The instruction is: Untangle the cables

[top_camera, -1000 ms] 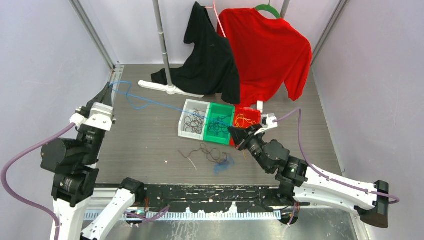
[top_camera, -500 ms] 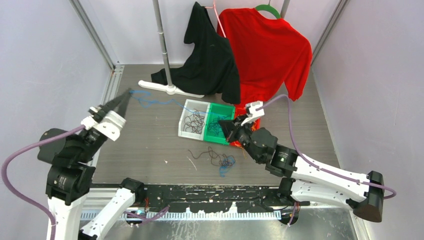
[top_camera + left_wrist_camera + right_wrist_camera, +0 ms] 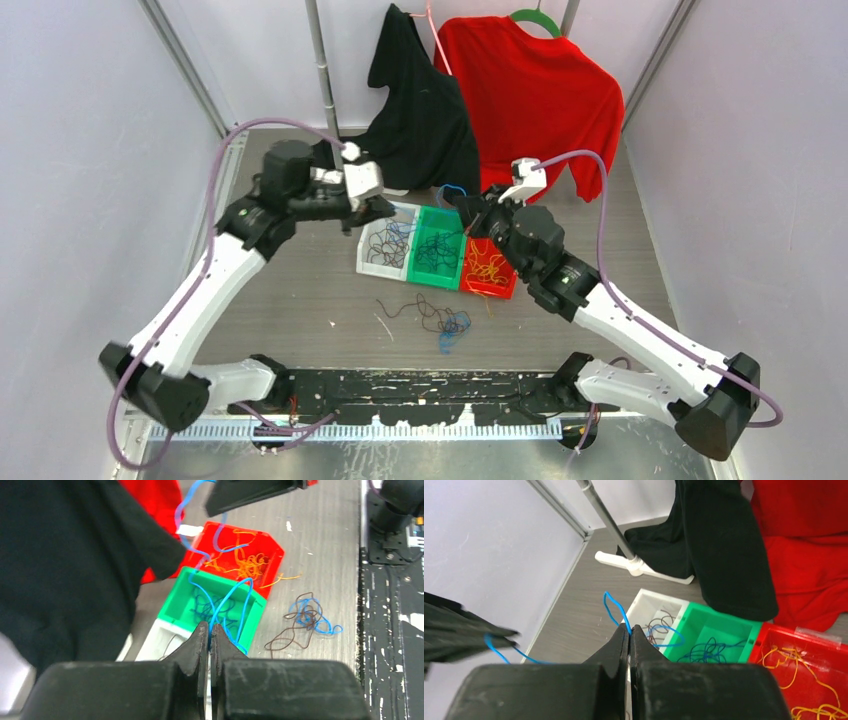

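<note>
While hanging near the green plastic bin (image 3: 172,609), my L gripper (image 3: 209,630) & R gripper (image 3: 628,630) both pinch one thin blue cable (image 3: 220,611).

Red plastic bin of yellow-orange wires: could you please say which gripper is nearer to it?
Right. The right gripper hangs by the far corner of the red plastic bin; the left gripper is beyond the green plastic bin, over the white plastic bin.

left pincer (image 3: 388,207) swung in from left edge to above white bin (image 3: 365,247), right pincer (image 3: 463,204) moved back, blue cable (image 3: 222,605) slackened.
</note>
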`<state>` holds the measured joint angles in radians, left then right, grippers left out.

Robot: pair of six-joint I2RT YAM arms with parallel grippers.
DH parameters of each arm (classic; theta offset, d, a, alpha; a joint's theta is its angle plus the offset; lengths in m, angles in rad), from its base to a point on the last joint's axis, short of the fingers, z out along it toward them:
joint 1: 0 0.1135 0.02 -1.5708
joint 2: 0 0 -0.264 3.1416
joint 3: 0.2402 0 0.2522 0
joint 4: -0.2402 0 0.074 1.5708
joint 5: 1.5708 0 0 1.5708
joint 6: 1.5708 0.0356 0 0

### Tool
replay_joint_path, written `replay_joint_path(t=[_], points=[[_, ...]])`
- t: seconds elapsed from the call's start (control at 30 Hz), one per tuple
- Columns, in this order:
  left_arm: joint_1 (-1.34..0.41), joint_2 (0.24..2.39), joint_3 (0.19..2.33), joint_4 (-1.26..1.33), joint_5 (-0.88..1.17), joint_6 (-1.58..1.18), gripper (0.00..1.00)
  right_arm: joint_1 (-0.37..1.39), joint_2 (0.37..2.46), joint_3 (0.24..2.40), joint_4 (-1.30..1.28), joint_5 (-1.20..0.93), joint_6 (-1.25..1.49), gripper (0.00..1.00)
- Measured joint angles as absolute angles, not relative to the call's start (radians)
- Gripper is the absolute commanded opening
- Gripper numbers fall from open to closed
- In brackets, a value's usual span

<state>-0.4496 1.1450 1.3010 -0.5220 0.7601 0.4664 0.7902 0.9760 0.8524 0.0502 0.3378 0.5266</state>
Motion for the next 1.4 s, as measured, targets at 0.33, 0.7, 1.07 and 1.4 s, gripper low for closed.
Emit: replay_joint_path(t=[0.33, 0.7, 1.07, 1.4], points=[[-0.604, 1.469, 1.430, -0.545, 0.734, 0.600, 0.42, 0.664, 1.046, 0.879, 0.043, 0.249, 0.526, 0.01], [-0.634, 1.603, 1.475, -0.673, 0.644, 0.720, 0.49, 0.572, 1.151, 0.881, 0.071, 0.170, 0.524, 0.01], [-0.599, 1.434, 1.498, -0.754, 0.581, 0.664, 0.68, 0.558, 1.180, 1.089, 0.067, 0.153, 0.422, 0.01], [-0.382, 1.250, 1.525, -0.846, 0.575, 0.598, 0.85, 0.556, 1.250, 1.156, 0.066, 0.109, 0.364, 0.01]])
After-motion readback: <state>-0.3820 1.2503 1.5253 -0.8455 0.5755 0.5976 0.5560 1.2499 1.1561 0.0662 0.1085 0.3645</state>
